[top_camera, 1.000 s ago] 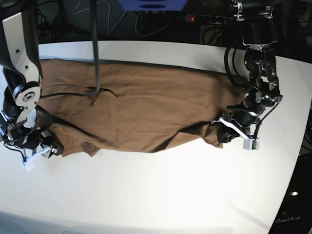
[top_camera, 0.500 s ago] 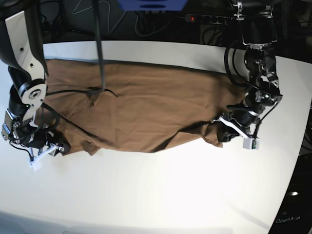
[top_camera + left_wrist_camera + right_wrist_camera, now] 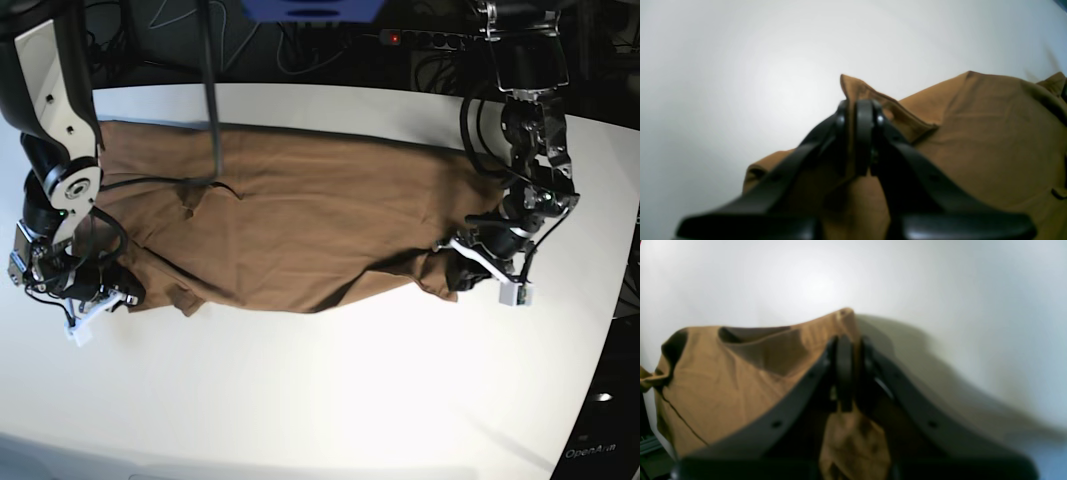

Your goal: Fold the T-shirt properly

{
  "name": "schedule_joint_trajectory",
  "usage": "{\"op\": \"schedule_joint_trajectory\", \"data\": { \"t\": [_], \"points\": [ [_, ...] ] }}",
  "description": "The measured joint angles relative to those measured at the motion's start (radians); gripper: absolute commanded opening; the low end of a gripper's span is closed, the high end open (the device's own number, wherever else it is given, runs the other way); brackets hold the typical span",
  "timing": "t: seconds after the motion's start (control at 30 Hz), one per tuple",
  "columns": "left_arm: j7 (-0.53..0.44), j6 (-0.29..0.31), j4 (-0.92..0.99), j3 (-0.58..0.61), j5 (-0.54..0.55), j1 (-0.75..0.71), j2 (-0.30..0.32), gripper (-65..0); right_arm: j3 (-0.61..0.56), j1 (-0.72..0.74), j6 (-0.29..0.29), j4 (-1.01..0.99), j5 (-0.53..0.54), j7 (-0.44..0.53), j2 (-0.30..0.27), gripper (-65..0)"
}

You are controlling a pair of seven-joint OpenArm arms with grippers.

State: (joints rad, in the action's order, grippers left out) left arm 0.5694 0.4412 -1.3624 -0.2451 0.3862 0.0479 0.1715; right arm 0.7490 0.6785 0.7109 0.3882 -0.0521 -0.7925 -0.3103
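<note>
Your T-shirt lies spread lengthwise across the white table, mostly flat but rumpled along its near edge, with no finished fold showing yet, so you are at the very start of the job. Your left pincer, on the right of the base view, is clamped on the shirt's near corner at that end; the left wrist view shows its jaws closed together with a ridge of tan cloth pinched between them. Your right pincer, on the left of the base view, sits at the opposite near corner, and the right wrist view shows its jaws drawn in around a bunch of fabric that hangs between them, so it too looks to be gripping the shirt. With both near corners in hand, you appear ready for the first fold, likely lifting that edge and carrying it over toward the far side. Everything else is left: laying that fold down, smoothing the wrinkled middle, and any further folds to make it compact. Watch that the thin cloth does not slip from either grip.
</note>
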Motion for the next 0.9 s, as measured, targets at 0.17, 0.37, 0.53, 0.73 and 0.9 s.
{"op": "schedule_joint_trajectory", "data": {
  "t": [0.17,0.37,0.53,0.73,0.9],
  "points": [
    [0.000,0.000,-0.004,0.000,0.001,0.000,0.000,-61.7,-0.002,0.000,0.000,0.000,0.000,0.000,0.000,-61.7],
    [0.005,0.001,-0.107,0.000,0.004,-0.027,-0.025,-61.7,-0.084,-0.033,-0.004,0.152,-0.035,-0.019,0.030,-61.7],
    [0.002,0.000,-0.139,-0.002,0.003,-0.034,-0.036,-61.7,-0.116,-0.130,-0.005,0.358,-0.034,-0.026,0.076,-61.7],
    [0.006,0.000,-0.149,-0.001,0.006,-0.064,-0.041,-61.7,-0.179,-0.266,-0.008,0.596,-0.042,-0.022,0.140,-61.7],
    [-0.001,0.000,-0.149,-0.002,0.007,-0.068,-0.040,-61.7,-0.267,-0.361,-0.015,0.781,-0.065,-0.054,0.187,-61.7]
  ]
}}
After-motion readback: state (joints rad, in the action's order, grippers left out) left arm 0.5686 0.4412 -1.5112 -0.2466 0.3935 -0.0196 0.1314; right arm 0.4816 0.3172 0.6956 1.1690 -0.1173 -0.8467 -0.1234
